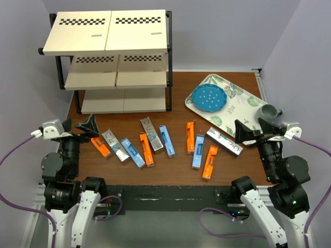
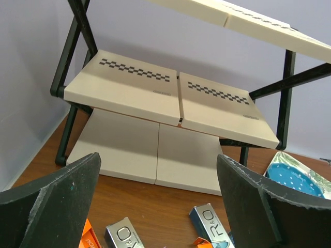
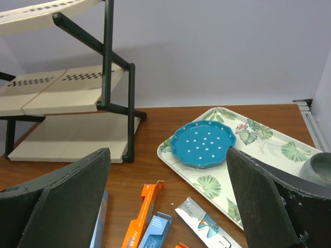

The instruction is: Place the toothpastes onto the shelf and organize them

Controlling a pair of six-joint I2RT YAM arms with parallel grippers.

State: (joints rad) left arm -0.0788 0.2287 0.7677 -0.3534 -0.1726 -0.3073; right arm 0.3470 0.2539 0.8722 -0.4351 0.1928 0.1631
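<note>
Orange, blue and silver toothpastes (image 1: pixel 147 149) are lying scattered on the bench (image 1: pixel 176 173) before the shelf (image 1: pixel 111 62), top view. Left wrist: left fingers (image 2: pixel 57 206) are standing wide apart, holding nothing. Right wrist: right fingers (image 3: pixel 62 201) are gaping likewise, empty.

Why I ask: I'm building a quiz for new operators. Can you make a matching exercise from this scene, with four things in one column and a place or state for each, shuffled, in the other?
Column one
1. blue plate
2. toothpastes
3. shelf
4. right gripper

Column two
A. open, holding nothing
B. on the floral tray
C. lying flat on the table, between the two arms
D. at the far left, no cartons on its boards

Pairs: 1-B, 2-C, 3-D, 4-A
</note>
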